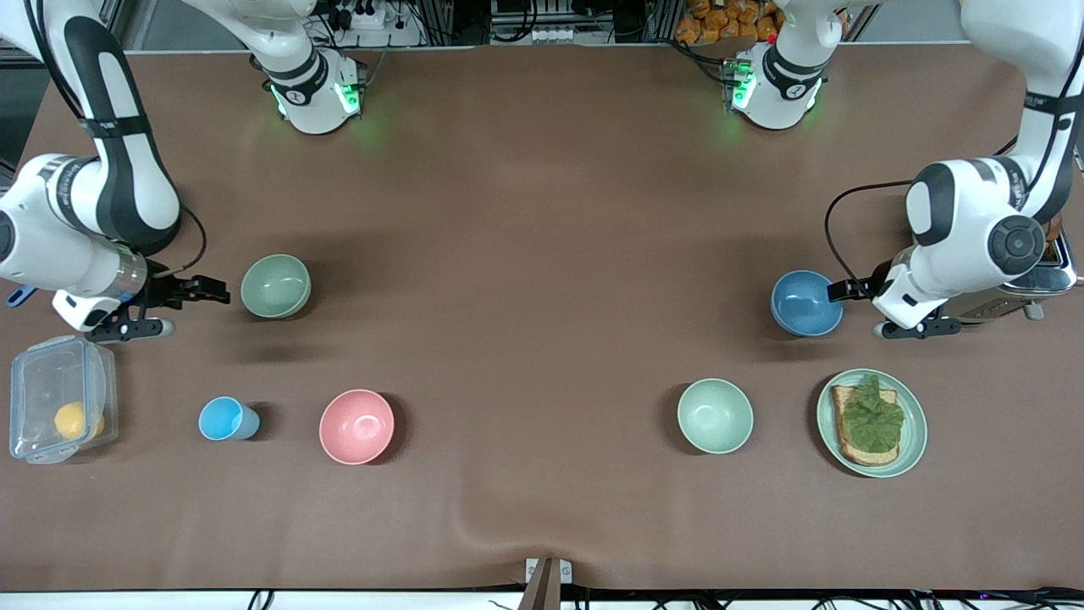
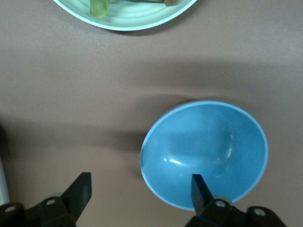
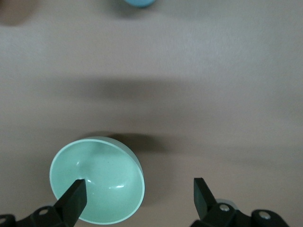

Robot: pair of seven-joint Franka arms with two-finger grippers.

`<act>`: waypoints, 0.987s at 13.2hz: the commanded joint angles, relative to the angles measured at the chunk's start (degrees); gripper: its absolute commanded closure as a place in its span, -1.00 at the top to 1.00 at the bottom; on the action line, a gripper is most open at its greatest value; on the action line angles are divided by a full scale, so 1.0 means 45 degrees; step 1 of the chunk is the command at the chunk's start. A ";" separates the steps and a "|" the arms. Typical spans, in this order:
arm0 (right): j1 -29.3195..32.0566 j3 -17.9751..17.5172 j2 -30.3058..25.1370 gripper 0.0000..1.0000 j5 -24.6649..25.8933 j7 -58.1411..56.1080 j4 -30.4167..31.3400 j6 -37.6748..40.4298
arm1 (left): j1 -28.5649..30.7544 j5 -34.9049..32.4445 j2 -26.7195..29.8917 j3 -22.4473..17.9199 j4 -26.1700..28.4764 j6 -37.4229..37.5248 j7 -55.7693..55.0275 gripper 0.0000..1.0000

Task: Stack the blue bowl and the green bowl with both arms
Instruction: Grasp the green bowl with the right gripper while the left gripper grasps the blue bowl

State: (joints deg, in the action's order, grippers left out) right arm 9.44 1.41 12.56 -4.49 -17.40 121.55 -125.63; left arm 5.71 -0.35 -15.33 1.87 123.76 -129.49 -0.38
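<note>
The blue bowl (image 1: 806, 302) sits upright toward the left arm's end of the table. It also shows in the left wrist view (image 2: 204, 153). My left gripper (image 1: 876, 310) (image 2: 140, 184) is open and empty beside it, with one finger over the bowl's rim and the other over bare table. The green bowl (image 1: 275, 285) sits upright toward the right arm's end and also shows in the right wrist view (image 3: 97, 179). My right gripper (image 1: 195, 311) (image 3: 138, 185) is open and empty beside it, with one finger over the bowl and the other over bare table.
Nearer the front camera stand a paler mint bowl (image 1: 716, 415), a mint plate (image 1: 913, 432) with toast, a pink bowl (image 1: 356, 426), a light-blue cup (image 1: 227, 418) and a clear plastic box (image 1: 59, 410). A toaster (image 1: 1020, 288) stands under the left arm.
</note>
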 commanded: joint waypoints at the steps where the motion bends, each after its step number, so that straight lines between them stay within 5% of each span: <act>1: 0.0422 -0.0197 0.0117 1.00 -0.0487 -0.0294 0.0312 -0.0285 | 0.0137 -0.0216 -0.0186 0.0035 0.0388 -0.0890 -0.0013 0.65; 9: 0.0286 -0.0255 0.0743 0.58 -0.0839 -0.0294 0.1757 -0.2317 | 0.0176 -0.0216 -0.0909 0.0035 0.0565 -0.1518 -0.0071 0.28; 13: 0.0286 -0.0275 0.0743 0.37 -0.0858 -0.0294 0.2167 -0.2395 | 0.0157 -0.0216 -0.1007 0.0054 0.0545 -0.1518 -0.0130 -0.47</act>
State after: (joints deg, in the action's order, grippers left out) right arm 10.03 0.85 16.55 -6.74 -17.52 129.60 -135.33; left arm 6.14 -0.35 -19.82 1.87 125.83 -135.30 -0.38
